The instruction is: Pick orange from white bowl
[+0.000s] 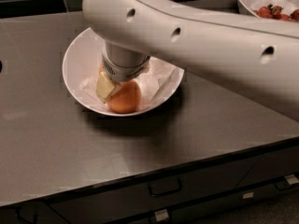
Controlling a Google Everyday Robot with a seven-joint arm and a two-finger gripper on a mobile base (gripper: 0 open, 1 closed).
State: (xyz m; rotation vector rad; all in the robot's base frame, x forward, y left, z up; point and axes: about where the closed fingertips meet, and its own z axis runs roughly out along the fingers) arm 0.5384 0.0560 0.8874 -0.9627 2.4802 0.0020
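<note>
The orange (125, 98) lies in the white bowl (77, 62) on crumpled white paper, near the bowl's front rim. My gripper (111, 88) reaches down into the bowl from the large white arm and sits right against the orange's upper left side. The wrist hides the top of the orange and the middle of the bowl.
The bowl stands on a dark steel counter (196, 125) with drawers below its front edge. A second white bowl with red fruit pieces (271, 8) stands at the back right. The white arm (210, 45) spans the counter from the right.
</note>
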